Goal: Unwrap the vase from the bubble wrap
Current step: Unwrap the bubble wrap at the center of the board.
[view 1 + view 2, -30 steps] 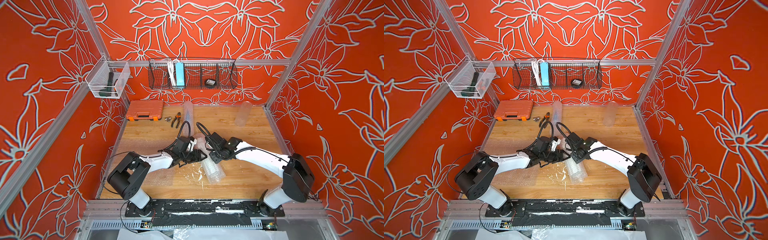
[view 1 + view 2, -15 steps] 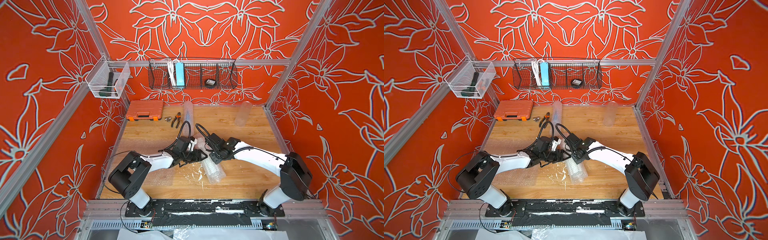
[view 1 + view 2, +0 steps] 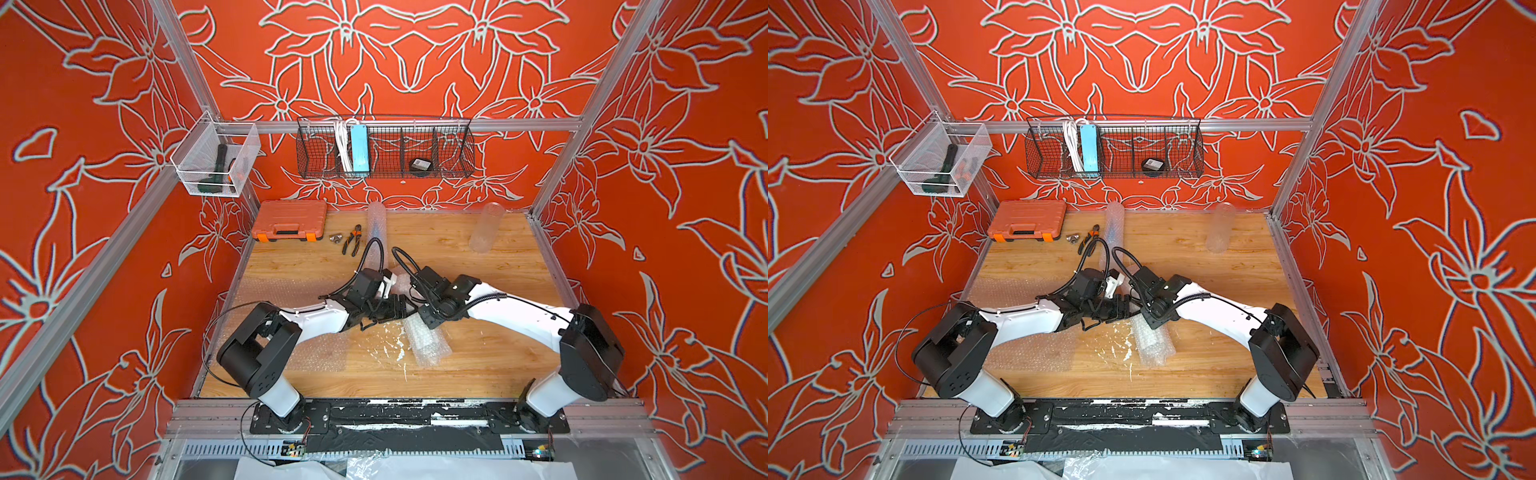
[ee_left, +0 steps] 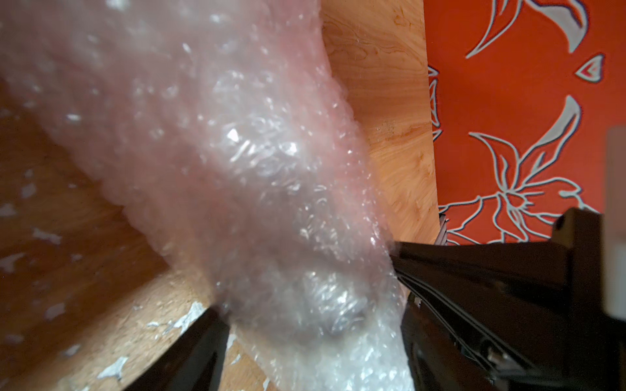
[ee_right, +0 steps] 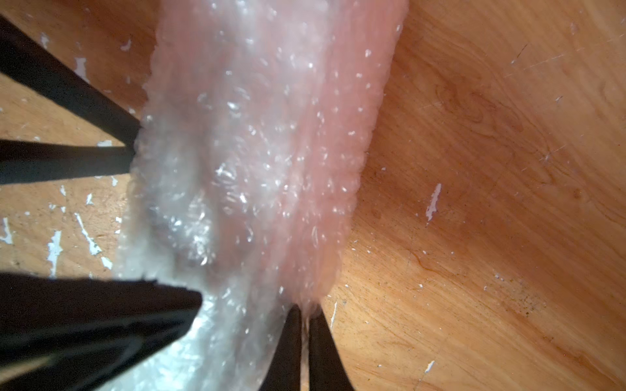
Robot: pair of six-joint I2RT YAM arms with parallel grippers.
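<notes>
The wooden table (image 3: 498,266) takes up the whole floor of this red, flower-papered booth. Two white-and-black arms reach in from the front edge, the left arm (image 3: 316,318) and the right arm (image 3: 523,309), and they meet near the middle of the table. Flat sheets of bubble wrap (image 3: 316,353) lie under and beside the left arm, seen in both top views. A black wire basket (image 3: 457,170) hangs on the back wall. Below it, at the table's back left, sits an orange tool case (image 3: 291,218).

The bubble wrap roll (image 3: 428,343) lies on the table where the arms meet and runs from the grippers toward the front edge. In the left wrist view a greyish lump shows through it, too blurred to name. At the back rest a spare roll (image 3: 376,226), just beside the pliers (image 3: 352,240), and a clear tube (image 3: 484,228), well off to the right.

The left gripper (image 4: 311,306) has its jaws spread wide, one finger on each side of the roll. I cannot tell whether they press on it. The right gripper (image 5: 306,311) has its jaws pressed together, pinching a fold of wrap at the roll's edge.
</notes>
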